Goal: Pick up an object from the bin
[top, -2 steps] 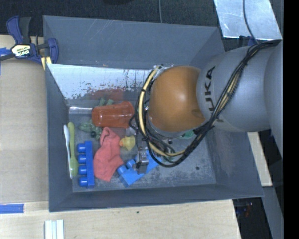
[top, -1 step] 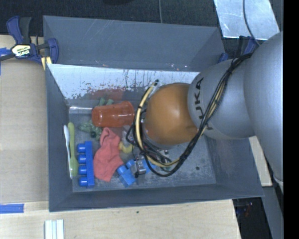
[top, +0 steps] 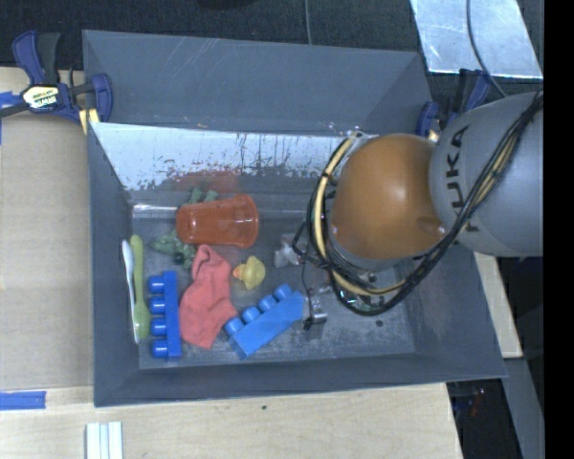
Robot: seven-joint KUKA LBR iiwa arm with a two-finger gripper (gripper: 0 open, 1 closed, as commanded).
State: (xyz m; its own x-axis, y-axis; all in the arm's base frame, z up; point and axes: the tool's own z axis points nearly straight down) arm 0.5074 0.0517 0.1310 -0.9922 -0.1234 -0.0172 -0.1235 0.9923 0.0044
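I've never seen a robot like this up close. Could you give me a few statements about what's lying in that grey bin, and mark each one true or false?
1. An orange cup lies on its side near the back of the bin floor. True.
2. The pink cloth lies to the right of the robot arm. False: it lies to the arm's left, between an upright blue brick and a slanted blue brick.
3. A small yellow toy sits between the cup and the slanted blue brick. True.
4. The cup stands upright on top of the cloth. False: it lies on its side, behind the cloth.
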